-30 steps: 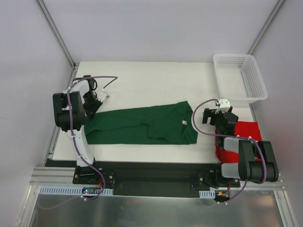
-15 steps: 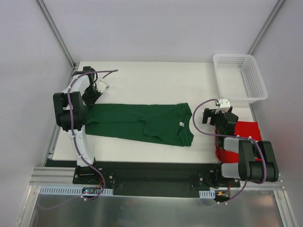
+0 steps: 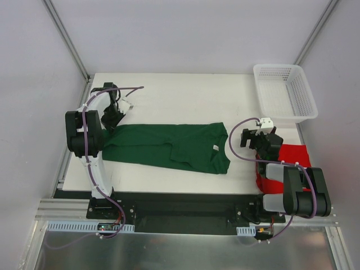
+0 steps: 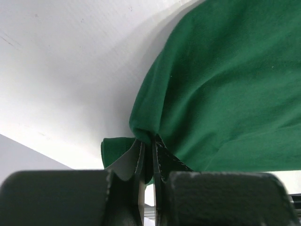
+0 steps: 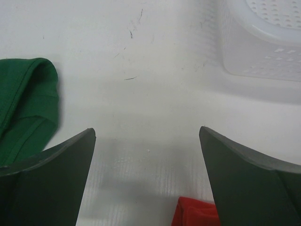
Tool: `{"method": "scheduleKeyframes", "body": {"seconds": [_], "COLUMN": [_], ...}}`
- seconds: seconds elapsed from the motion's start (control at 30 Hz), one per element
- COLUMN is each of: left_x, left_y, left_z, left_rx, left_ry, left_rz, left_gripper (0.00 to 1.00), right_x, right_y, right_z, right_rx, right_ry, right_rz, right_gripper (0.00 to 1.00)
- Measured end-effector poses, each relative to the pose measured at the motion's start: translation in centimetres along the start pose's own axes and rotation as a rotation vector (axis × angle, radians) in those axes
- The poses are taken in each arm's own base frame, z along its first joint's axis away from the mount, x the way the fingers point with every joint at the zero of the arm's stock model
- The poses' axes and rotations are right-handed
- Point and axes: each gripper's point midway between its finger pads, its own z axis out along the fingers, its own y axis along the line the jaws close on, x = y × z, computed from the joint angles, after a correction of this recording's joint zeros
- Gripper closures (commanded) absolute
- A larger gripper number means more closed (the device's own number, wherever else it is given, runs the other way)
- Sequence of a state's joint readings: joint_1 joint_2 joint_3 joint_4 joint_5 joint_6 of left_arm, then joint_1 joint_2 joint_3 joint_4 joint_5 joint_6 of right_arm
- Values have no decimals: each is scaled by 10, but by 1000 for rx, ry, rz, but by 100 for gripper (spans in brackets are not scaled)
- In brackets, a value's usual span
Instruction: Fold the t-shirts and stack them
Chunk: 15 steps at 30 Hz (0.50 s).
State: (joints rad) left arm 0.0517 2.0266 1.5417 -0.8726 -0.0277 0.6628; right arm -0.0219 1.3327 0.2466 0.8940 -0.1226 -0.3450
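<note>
Where the overhead view only places the left gripper (image 3: 111,122) at the far-left end of the green t-shirt (image 3: 169,147), the pinch itself is shown by the left wrist view. The two fingers are pressed together on a bunched fold of green fabric, with a small lip of cloth poking out to the left of them. The rest of the shirt is seen fanning away ahead and to the right of that claw, draped down onto the white table (image 3: 185,95).

The full layout is given only by the overhead view. The shirt is stretched long across the table from the left claw toward the right gripper (image 3: 263,140), with a sleeve folded over mid-body and the collar tag facing up. The collar end is stopped short of the right claw and is not touched by it.

In the right wrist view the right claw is seen spread wide, nothing between the fingers. A green edge is caught just outside its left finger, and a red corner shows at the bottom near its right finger. The red t-shirt (image 3: 292,156) is shown overhead as a folded pile just behind the right claw, partly covered by the arm, near the table's right edge.

The white basket (image 3: 275,67) is placed ahead and to the right of the right claw, at the far right corner. Bare table is left ahead of both claws and between them beyond the shirt. The left claw is close to the table's left edge.
</note>
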Motion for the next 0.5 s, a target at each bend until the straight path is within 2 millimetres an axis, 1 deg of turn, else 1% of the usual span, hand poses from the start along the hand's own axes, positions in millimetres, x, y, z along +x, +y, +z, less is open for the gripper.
{"method": "scheduleKeyframes", "body": {"seconds": [0.27,0.47,0.5], "left_x": [-5,-2,-2], "left_y": [-10,-18,-19], "left_z": [0,-4,-4], "left_rx": [23,43,44], "left_ry": [-14,-30,-33], "left_rz": [-29,-44,-47], "left_gripper": [100,100,100], "right_x": [0,0,3], "right_y": [0,0,-1], "right_z": [0,0,0], "right_rx": [0,9,30], "right_ry": [0,2,24], "right_rz": [0,-1,-7], "right_gripper": [4,4,4]}}
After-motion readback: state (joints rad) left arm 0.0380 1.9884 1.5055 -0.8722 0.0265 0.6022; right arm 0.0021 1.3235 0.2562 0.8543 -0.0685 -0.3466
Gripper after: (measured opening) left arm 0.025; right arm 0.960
